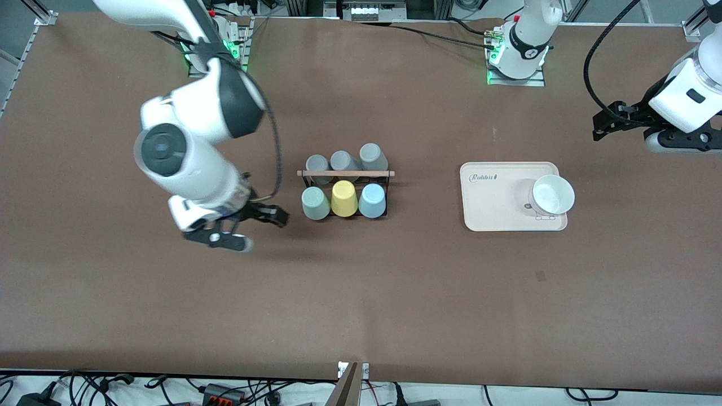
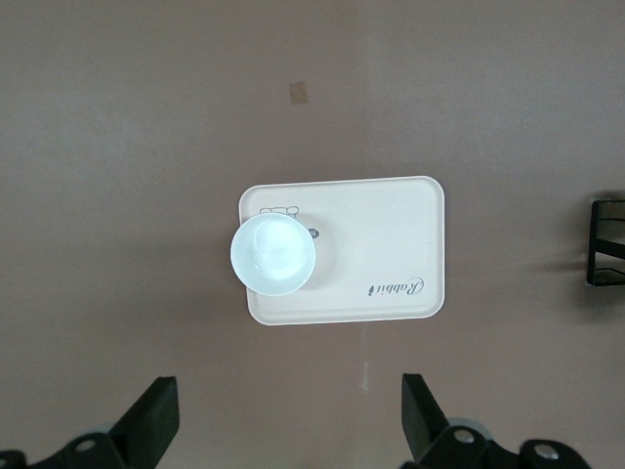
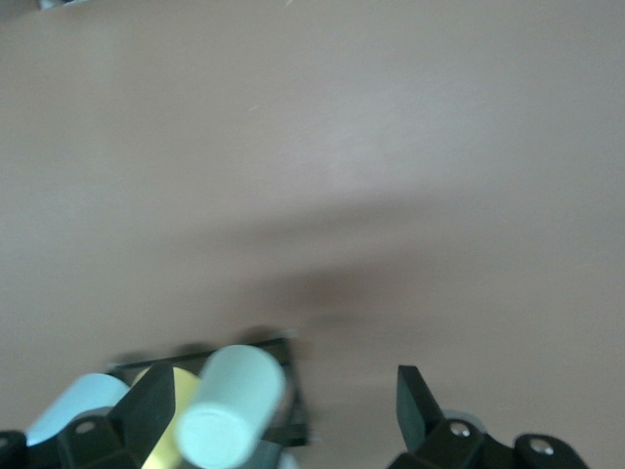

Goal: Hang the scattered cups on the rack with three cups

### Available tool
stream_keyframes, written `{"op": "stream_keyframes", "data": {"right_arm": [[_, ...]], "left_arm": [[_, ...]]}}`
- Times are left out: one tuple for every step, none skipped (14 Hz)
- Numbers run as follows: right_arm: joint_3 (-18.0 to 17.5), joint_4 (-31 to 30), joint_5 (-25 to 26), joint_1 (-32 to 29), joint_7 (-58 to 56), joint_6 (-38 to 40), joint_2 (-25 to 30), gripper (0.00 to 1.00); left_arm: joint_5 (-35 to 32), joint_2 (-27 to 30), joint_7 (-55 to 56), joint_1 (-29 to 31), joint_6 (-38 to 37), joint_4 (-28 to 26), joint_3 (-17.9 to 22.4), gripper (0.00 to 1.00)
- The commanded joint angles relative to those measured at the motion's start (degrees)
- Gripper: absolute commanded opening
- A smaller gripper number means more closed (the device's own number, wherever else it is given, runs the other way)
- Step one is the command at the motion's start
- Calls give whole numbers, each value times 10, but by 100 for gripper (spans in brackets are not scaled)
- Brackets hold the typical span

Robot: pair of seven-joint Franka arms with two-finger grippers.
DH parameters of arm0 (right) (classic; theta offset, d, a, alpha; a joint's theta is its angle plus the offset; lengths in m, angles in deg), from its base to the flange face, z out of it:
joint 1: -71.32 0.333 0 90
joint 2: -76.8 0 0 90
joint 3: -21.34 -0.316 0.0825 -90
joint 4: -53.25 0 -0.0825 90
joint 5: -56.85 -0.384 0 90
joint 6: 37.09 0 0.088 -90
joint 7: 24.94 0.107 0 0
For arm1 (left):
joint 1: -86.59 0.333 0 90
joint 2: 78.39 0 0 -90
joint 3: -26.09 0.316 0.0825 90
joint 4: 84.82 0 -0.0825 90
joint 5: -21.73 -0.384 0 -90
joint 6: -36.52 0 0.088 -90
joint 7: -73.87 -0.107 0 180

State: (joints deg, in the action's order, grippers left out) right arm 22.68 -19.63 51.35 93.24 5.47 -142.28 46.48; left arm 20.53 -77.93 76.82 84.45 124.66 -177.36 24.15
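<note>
The black wire rack (image 1: 389, 194) with a wooden rod (image 1: 345, 173) stands mid-table. On its nearer side hang the mint green cup (image 1: 315, 203), a yellow cup (image 1: 344, 199) and the light blue cup (image 1: 372, 201). Three grey cups (image 1: 344, 161) hang on its farther side. My right gripper (image 1: 266, 231) is open and empty, just off the rack's end toward the right arm's end of the table. The right wrist view shows the mint cup (image 3: 234, 405), the yellow cup (image 3: 181, 386) and the blue cup (image 3: 78, 403) close by my right gripper (image 3: 285, 396). My left gripper (image 1: 597, 128) is open and empty.
A cream tray (image 1: 491, 203) with a white bowl (image 1: 553, 194) lies toward the left arm's end of the table. It also shows in the left wrist view (image 2: 391, 234) with the bowl (image 2: 274, 255), below my left gripper (image 2: 288, 415). The left arm waits.
</note>
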Motion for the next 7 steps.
{"op": "stream_keyframes", "data": {"right_arm": [[-4,-4,-3,-50,-83,27,37,100],[-3,-5,-2,-72,-110,30,48,100],[-3,-4,-1,-90,-133,44,60,100],[-2,-4,0,-107,-157,78,67,100],[0,-4,0,-120,-167,109,76,100],[-2,-4,3,-142,-187,119,96,100],[-1,-5,20,-158,-232,119,112,100]], "left_arm": [[16,7,-15,4,-10,4,1,100],[16,7,-15,4,-10,4,1,100],[16,7,-15,4,-10,4,1,100],[16,7,-15,4,-10,4,1,100],[16,7,-15,4,-10,4,1,100],[16,7,-15,4,-10,4,1,100],[16,7,-15,4,-10,4,1,100]]}}
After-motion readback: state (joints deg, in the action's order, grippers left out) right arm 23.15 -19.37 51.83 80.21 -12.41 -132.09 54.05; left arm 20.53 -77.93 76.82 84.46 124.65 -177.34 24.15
